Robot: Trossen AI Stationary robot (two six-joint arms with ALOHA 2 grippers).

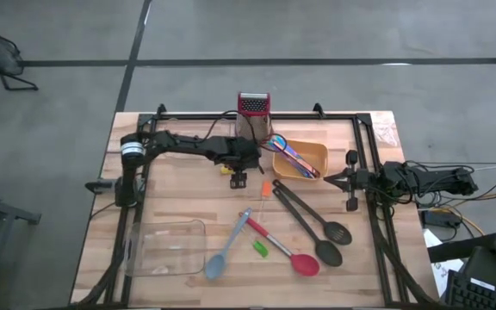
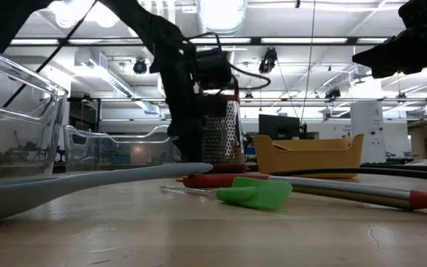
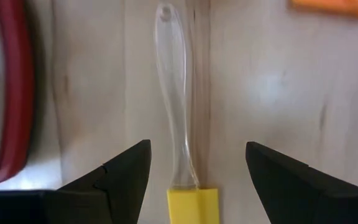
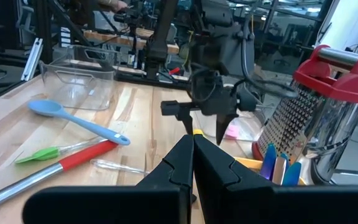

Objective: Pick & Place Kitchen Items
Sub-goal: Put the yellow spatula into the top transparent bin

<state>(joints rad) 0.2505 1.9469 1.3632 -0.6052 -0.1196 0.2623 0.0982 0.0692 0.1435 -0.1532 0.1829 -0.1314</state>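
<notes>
The right gripper (image 4: 191, 163) sits low and close, its two dark fingers pressed together in a point; past it, the left gripper (image 4: 205, 127) hangs over the wooden surface (image 4: 135, 118) with its fingers spread; a bit of yellow shows just under it; the box grater (image 4: 319, 102) with the red top stands upright to one side of the left gripper; blue sticks (image 4: 278, 165) poke up beside the grater; on the other side of the left gripper lie a blue spatula (image 4: 73, 119), a red handle (image 4: 79, 155), a green piece (image 4: 39, 154) and a clear plastic tray (image 4: 82, 78).
</notes>
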